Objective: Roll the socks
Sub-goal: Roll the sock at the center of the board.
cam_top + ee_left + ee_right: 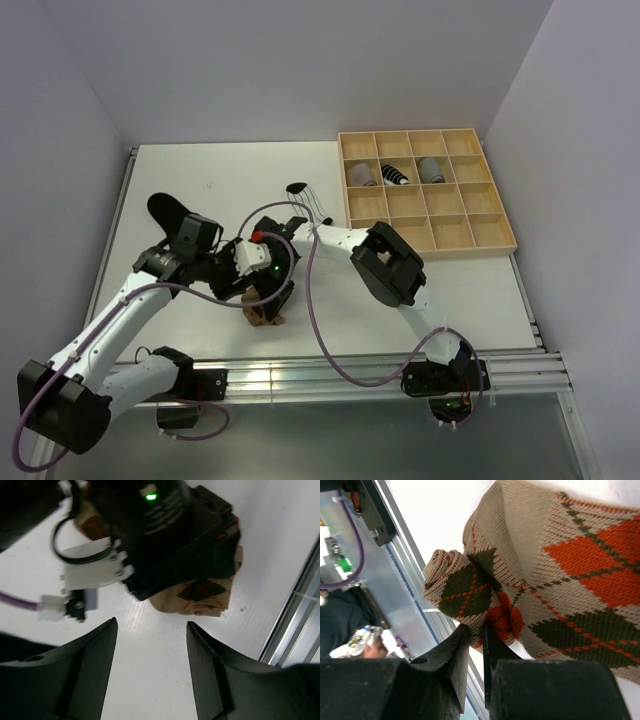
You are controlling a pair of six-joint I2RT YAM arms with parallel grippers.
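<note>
right wrist view: patterned sock (570, 565) pinched between right gripper (476, 631) tips.

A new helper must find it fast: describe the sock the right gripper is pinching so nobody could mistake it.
Start at the white table, near its front edge, left of centre. There the right gripper pinches a partly rolled sock. It alone is tan with orange and dark diamonds; its loose neighbours are a black sock and a black-toed white sock.
</note>
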